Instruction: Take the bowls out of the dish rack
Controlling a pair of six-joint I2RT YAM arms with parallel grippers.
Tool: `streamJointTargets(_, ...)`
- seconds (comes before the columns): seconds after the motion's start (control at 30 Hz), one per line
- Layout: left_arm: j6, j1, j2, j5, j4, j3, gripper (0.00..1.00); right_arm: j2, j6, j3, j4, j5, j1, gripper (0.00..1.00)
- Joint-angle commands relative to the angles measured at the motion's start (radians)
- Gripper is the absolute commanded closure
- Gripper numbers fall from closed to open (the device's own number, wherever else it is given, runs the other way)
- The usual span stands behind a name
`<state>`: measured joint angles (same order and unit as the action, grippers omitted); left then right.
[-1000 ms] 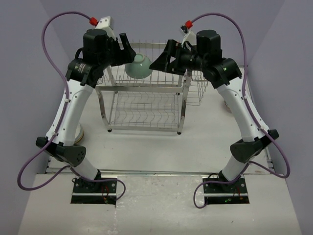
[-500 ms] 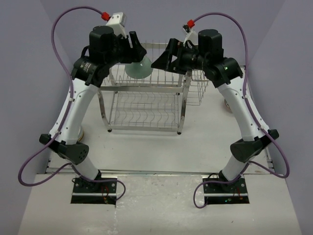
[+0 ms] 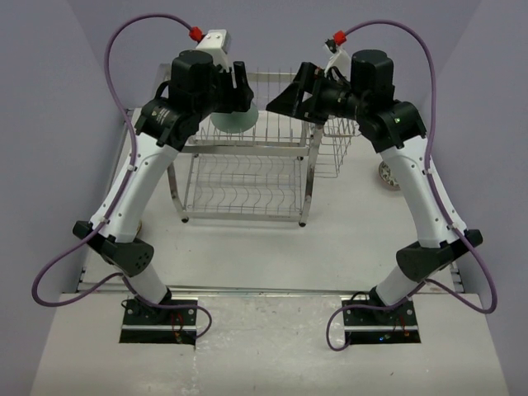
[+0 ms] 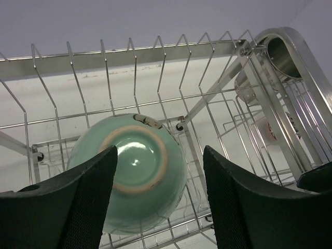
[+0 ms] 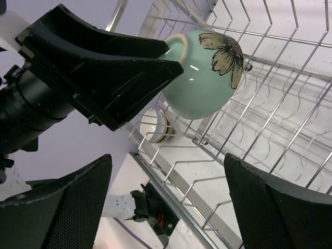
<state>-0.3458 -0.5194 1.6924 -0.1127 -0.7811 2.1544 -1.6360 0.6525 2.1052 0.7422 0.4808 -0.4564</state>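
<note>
The left hand [image 4: 160, 151] is hovering at the top tier of the dish rack [image 3: 247, 177], its two black fingers [image 4: 91, 202] standing partly open in front of the mint-green bowl [image 4: 135, 162]. The bowl is sitting tipped over among the upper wires, with its foot ring facing the left wrist camera and its rim pointing away. In that view one finger is overlapping the bowl's edge, while a strip of wire and counter [image 3: 247, 247] is showing between the bowl and the other finger. The hand is therefore in front of the bowl rather than visibly clamping it.

From the right wrist view, the same bowl is showing a dark flower [image 5: 224, 51] painted on its side, and the left hand's fingers are lying against the part nearest the foot.

The right hand [image 5: 167, 162] is hanging beside the right end of the top tier, facing the bowl. It is spread wide and carrying nothing, and is well apart from the bowl.

A steel cup [image 4: 282, 52] is standing in the side basket [image 3: 334, 153] on the rack's right. Below the rack's left end, stacked bowls [image 5: 154, 126] are resting on the counter. A patterned bowl [image 3: 388, 175] is also lying on the counter, beyond the side basket, next to the right arm.
</note>
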Motion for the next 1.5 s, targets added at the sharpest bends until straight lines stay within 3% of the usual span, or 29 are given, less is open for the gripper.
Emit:
streamJointTargets(0.0, 0.045, 0.001, -0.025, -0.059, -0.005, 0.028, 0.32, 0.030, 0.002, -0.013, -0.027, -0.001, 0.007, 0.11)
streamJointTargets(0.33, 0.065, -0.004, -0.028, -0.116, -0.009, 0.039, 0.27, 0.025, 0.010, -0.010, -0.035, 0.010, 0.010, 0.11)
streamJointTargets(1.0, 0.096, -0.044, -0.019, -0.173, -0.027, -0.022, 0.26, 0.048, 0.018, -0.056, -0.046, 0.031, 0.036, 0.11)
streamJointTargets(1.3, 0.056, -0.051, -0.002, -0.350, -0.101, -0.036, 0.26, 0.056, 0.019, -0.039, -0.046, 0.041, 0.038, 0.11)
streamJointTargets(1.4, 0.047, -0.051, 0.000, -0.355, -0.110, -0.048, 0.28, 0.056, 0.022, -0.039, -0.049, 0.045, 0.038, 0.11)
streamJointTargets(1.47, 0.050, -0.051, -0.005, -0.334, -0.098, -0.067, 0.35, 0.054, 0.029, -0.036, -0.050, 0.048, 0.038, 0.11)
